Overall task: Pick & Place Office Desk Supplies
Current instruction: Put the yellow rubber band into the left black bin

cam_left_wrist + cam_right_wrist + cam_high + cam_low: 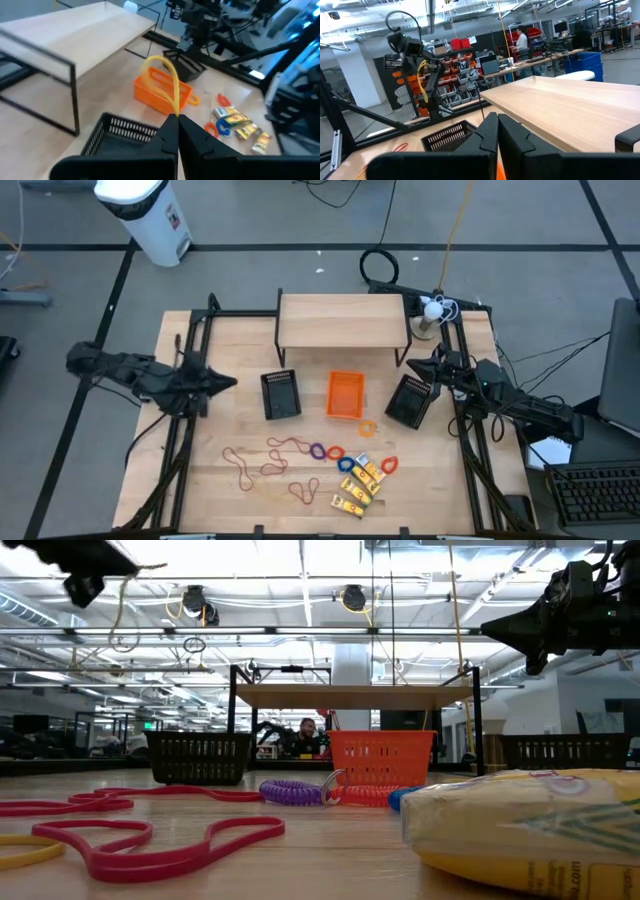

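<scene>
The left gripper (176, 120) has its fingers pressed together on a thin yellow rubber band (169, 82), which rises from the fingertips as a narrow loop. Seen from above, this gripper (226, 382) hangs just to the left of the left black mesh basket (281, 394), its tip pointing at that basket along the arm's own line. From the wrist, the basket's rim (131, 131) sits right under the fingertips, and the small orange plastic basket (161, 89) lies farther on in the same direction. So the drop seems to turn on a short carry forward: the black basket is the nearer bin and the orange one comes next beyond it. Which of the two is meant for the band I cannot tell.

The band looks limp and light; its long axis stands roughly upright from the pinch, so it would likely flop once let go.

The right gripper (437, 366) waits with fingers closed on nothing, beside the right black mesh basket (412, 400).

The remaining supplies lie on the wooden table (200, 480), on the side of the orange basket away from the low wooden shelf (342, 320): red rubber bands (285, 445), coloured rings (325, 451) and yellow packets (358, 488).
</scene>
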`<state>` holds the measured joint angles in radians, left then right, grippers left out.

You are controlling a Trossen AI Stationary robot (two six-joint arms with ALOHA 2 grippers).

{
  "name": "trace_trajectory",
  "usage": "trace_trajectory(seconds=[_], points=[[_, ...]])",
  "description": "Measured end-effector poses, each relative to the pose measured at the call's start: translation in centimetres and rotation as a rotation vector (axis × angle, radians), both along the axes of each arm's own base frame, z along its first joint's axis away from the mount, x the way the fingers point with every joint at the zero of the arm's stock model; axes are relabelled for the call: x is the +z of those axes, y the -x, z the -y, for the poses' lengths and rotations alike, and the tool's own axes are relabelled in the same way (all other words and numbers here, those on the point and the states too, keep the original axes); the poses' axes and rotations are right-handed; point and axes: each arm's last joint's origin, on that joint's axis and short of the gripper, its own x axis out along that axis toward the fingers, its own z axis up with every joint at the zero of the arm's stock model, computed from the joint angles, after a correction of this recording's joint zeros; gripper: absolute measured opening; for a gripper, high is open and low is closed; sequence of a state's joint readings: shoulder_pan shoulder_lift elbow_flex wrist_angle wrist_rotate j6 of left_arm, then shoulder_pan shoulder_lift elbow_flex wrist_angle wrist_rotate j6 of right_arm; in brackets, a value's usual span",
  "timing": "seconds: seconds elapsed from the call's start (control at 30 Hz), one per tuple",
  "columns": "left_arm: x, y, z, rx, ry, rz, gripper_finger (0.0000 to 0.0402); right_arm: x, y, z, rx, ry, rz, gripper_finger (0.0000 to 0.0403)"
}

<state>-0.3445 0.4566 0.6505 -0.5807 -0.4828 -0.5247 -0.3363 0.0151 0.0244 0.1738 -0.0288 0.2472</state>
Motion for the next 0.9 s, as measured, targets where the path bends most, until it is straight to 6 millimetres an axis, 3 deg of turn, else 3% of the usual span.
trace_trajectory(seconds=[0.17,0.3,0.67,0.9], points=[[0.8,-4.0,-0.1,0.098,-0.037,-0.124,0.0,0.0,0.0,0.0,0.0,0.001,0.0,0.0],[0.3,-7.0,-0.6,0.104,-0.057,-0.242,0.0,0.0,0.0,0.0,-0.001,0.001,0.001,0.0],[-4.2,-12.4,-2.2,0.119,-0.026,-0.48,0.0,0.0,0.0,0.0,-0.001,0.001,0.0,0.0],[-7.1,-14.1,-2.4,0.113,-0.009,-0.616,0.0,0.0,0.0,0.0,-0.001,0.001,-0.001,0.0]])
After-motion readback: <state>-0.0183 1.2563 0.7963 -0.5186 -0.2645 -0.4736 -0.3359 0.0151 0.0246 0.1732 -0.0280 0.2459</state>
